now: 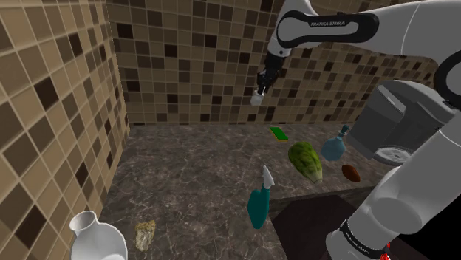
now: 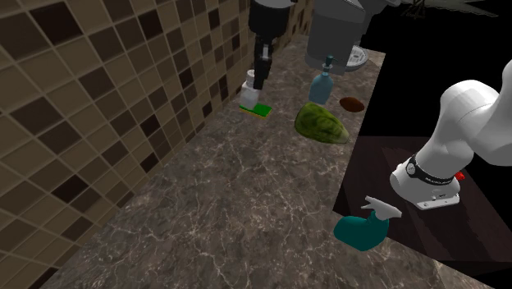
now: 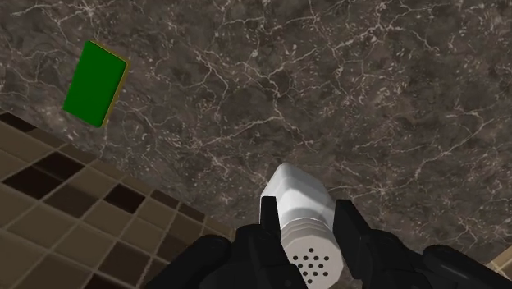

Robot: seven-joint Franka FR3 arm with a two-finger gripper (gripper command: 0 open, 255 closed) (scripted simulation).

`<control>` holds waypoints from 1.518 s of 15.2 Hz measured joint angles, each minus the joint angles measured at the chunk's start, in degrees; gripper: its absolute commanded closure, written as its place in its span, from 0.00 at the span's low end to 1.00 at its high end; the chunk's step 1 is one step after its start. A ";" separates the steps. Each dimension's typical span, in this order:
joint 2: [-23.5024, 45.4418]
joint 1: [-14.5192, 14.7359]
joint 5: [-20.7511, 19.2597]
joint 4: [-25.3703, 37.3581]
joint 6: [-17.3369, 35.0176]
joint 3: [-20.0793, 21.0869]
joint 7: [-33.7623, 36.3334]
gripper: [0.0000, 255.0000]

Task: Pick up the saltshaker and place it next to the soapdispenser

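Clasping white saltshaker (image 3: 302, 209), hand (image 3: 307, 220) abv counter (image 3: 345, 98)

White saltshaker (image 3: 300, 204), black claw (image 3: 305, 218), green sponge (image 3: 94, 84), teal spray bottle (image 1: 258, 205), dark white-veined marble tabletop (image 3: 369, 98), brown checkered wall tiles (image 1: 192, 66).

My shoulder camera sits beside the stand (image 1: 310, 214), looking down over the counter (image 1: 199, 170) toward the tiled corner (image 1: 120, 89) at eleven o'clock. My second camera looks along it, stand at four o'clock; the wrist camera hangs close above, all three sharing the green sponge (image 1: 278, 133).
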 measured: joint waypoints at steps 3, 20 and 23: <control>-2.78 -1.71 0.20 -3.54 0.74 -2.14 -3.89 1.00; -9.00 -10.80 -0.43 -9.19 -0.10 -16.22 -26.66 1.00; -8.13 -12.32 -0.23 -8.04 -0.50 -19.07 -31.08 1.00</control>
